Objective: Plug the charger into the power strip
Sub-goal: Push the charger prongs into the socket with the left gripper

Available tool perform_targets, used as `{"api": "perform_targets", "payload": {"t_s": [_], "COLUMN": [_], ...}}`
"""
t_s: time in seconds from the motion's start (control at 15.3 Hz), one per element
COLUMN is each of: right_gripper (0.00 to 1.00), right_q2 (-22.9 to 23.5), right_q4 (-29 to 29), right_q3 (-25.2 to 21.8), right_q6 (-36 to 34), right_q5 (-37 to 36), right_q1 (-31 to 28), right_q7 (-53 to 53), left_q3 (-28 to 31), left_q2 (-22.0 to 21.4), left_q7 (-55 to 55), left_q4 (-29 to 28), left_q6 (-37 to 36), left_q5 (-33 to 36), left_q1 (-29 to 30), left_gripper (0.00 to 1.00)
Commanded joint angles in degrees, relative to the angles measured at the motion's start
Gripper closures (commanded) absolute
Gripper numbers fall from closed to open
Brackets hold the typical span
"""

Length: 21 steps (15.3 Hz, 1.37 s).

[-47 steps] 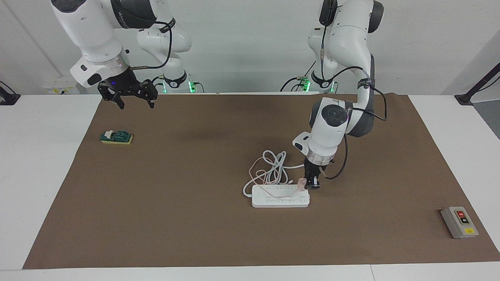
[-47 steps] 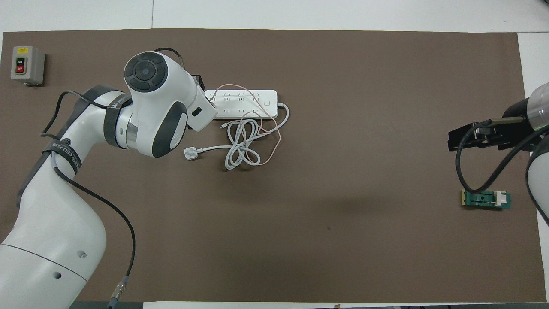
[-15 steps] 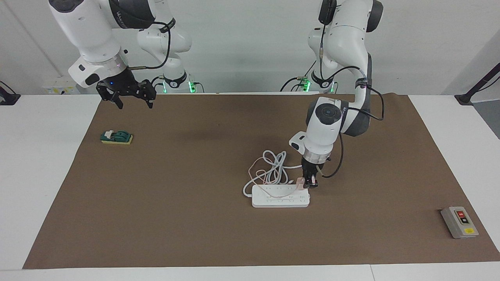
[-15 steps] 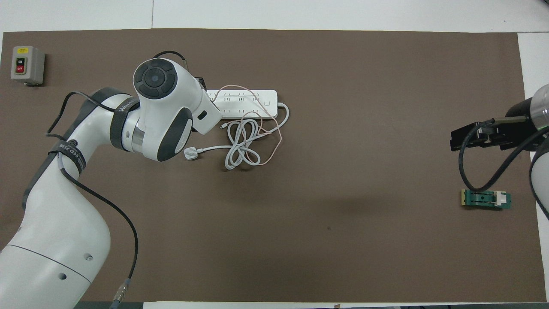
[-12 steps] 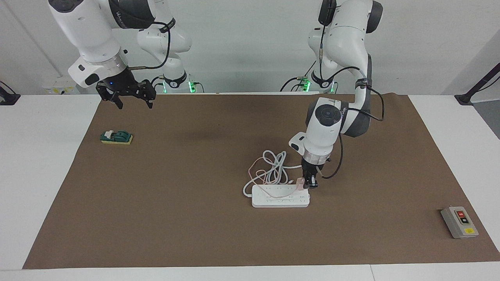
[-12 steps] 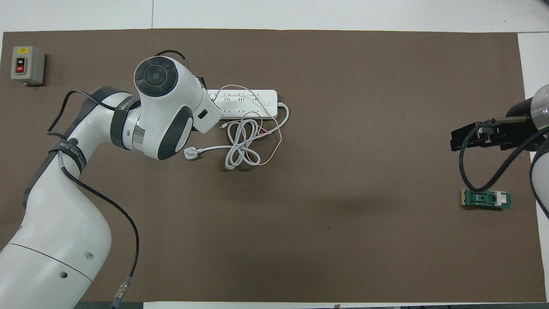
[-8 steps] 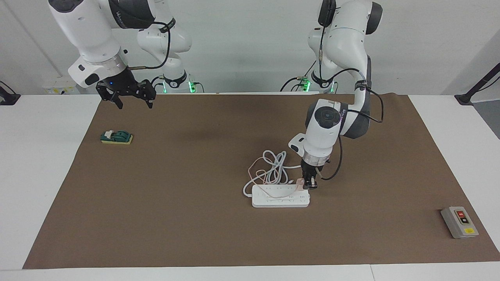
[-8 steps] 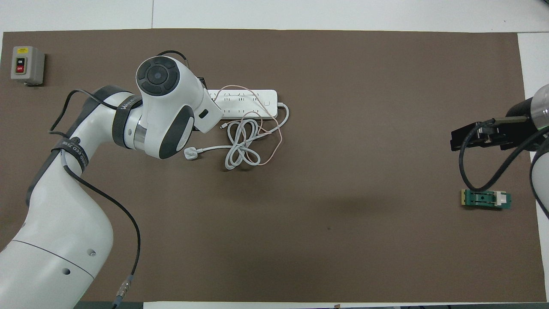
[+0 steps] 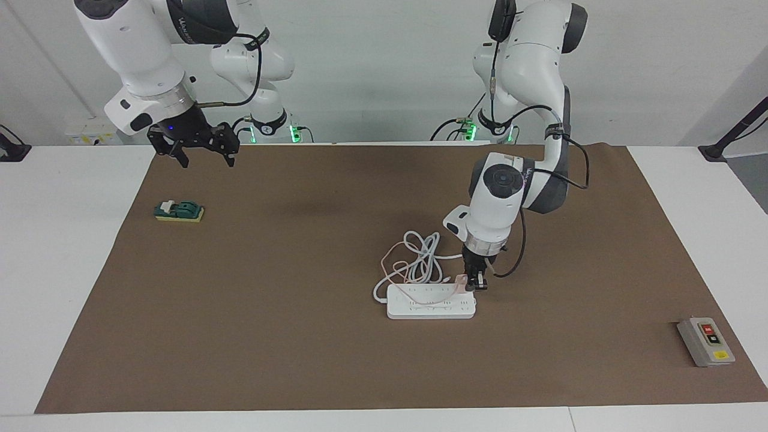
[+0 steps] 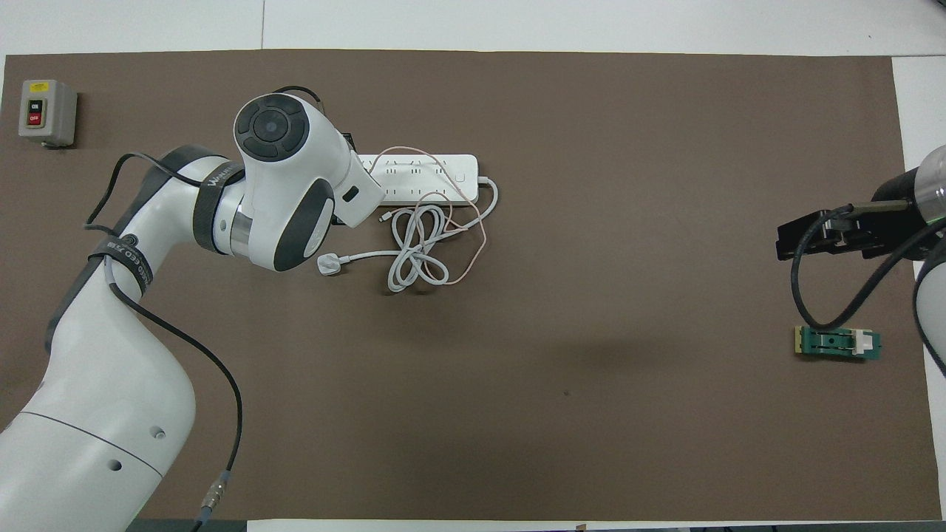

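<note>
Since the earlier frames the left arm has shifted a little toward the right arm's end of the table, and its hand has stayed low at the strip. Nothing else on the table (image 9: 72,240) has moved.

On the brown mat (image 9: 300,336) the right arm waits; the right hand (image 9: 204,157) hangs in the air over the right arm's end of the mat, with its fingers apart and nothing between them.

The left hand (image 9: 475,283) points down at the end of the strip (image 9: 431,301) that is toward the left arm's end. Its fingers are together on the charger (image 9: 461,281), a small pink cube that sits at the top of this end of the strip. Whether the prongs are inside the socket, I cannot tell. The thin pink cable (image 10: 473,247) loops over the strip and the white cord (image 10: 414,255), which lies coiled just beside the strip, nearer to the robots.

The grey box (image 9: 705,341) lies toward the left arm's end, the green block (image 9: 179,211) toward the right arm's end
</note>
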Motion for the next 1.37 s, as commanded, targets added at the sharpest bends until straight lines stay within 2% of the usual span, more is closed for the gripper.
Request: {"api": "perform_targets", "payload": {"t_s": [0.0, 0.39, 0.65, 0.92, 1.31], "right_gripper": [0.00, 0.00, 0.00, 0.00, 0.00], "right_q2": [-1.1, -1.1, -1.1, -1.1, -1.1], "right_q4": [-1.3, -1.3, -1.3, -1.3, -1.3], "right_q3": [0.6, 0.6, 0.5, 0.5, 0.5], "right_q6": [0.9, 0.9, 0.9, 0.9, 0.9], "right_q5": [0.6, 0.6, 0.6, 0.6, 0.6], "right_q1": [-1.1, -1.1, -1.2, -1.2, -1.2], "right_q7": [-0.2, -0.2, -0.2, -0.2, -0.2], "left_q3": [0.5, 0.5, 0.5, 0.4, 0.7], "left_q2": [5.2, 5.1, 2.7, 2.6, 2.4], "left_q7": [-0.3, 0.7, 2.8, 4.6, 4.3], "left_q4": [3.5, 2.0, -3.3, -3.8, -3.3], "left_q6": [-5.0, -2.2, 3.8, 5.8, 4.9], "left_q5": [-1.2, -1.5, -1.9, -4.4, -4.3], "left_q1": [-0.1, -0.1, 0.4, 1.7, 0.1], "left_gripper": [0.86, 0.83, 0.83, 0.82, 0.80]}}
